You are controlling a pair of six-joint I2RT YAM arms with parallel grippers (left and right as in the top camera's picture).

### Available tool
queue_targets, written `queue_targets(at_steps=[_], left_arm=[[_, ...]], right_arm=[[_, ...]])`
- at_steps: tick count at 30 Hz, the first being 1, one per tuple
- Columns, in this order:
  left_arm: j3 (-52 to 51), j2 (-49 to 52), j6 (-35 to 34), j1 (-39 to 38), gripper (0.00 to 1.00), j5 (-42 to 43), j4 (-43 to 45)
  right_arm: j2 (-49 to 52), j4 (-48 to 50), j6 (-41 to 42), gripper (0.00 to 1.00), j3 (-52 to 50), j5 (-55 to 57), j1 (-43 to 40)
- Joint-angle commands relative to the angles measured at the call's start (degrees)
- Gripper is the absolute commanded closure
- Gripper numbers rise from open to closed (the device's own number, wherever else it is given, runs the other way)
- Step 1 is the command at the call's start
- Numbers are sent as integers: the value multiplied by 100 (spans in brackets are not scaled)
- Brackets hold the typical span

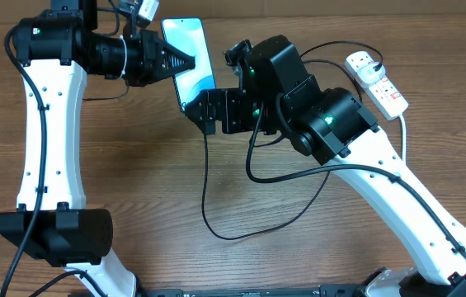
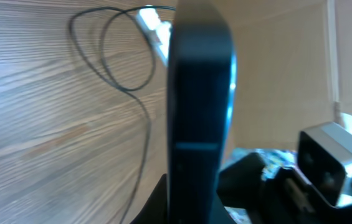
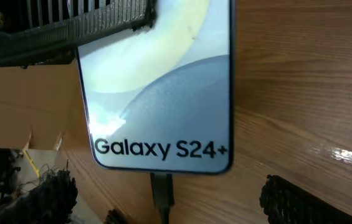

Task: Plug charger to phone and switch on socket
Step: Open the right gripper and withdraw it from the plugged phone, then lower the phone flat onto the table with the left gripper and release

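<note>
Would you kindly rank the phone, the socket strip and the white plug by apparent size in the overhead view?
1. phone, though it may be lifted nearer the camera.
2. socket strip, similar length but narrower.
3. white plug, clearly smallest.

Blurred, edge-on and cut off top and bottom in the left wrist view: phone [image 2: 197,112] held in the left gripper [image 1: 185,63]. Upper screen hidden beneath that gripper. Between the fingers of the right gripper [image 3: 171,200], charger [image 3: 162,191] tip clipped by the bottom edge; seated or merely touching, impossible to tell. Well behind the right gripper, socket [image 1: 377,81] switch marks too small to read.
</note>
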Motion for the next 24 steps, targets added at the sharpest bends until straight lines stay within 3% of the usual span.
queue_targets(at_steps=[1,5,12,24], left_arm=[[15,-33,13,-31,96,-896,24],[15,2,-166,-42,96,-1937,-96],[15,389,157,-229,96,-1963,-315],[15,2076,391,-940,96,-2020,33]], right_arm=[[28,-177,-33,2,87,179,-142],[28,-688,-28,0,87,518,-518],[35,-1545,13,0,81,1650,-1364],[92,-1860,9,0,-389,1792,-2334]])
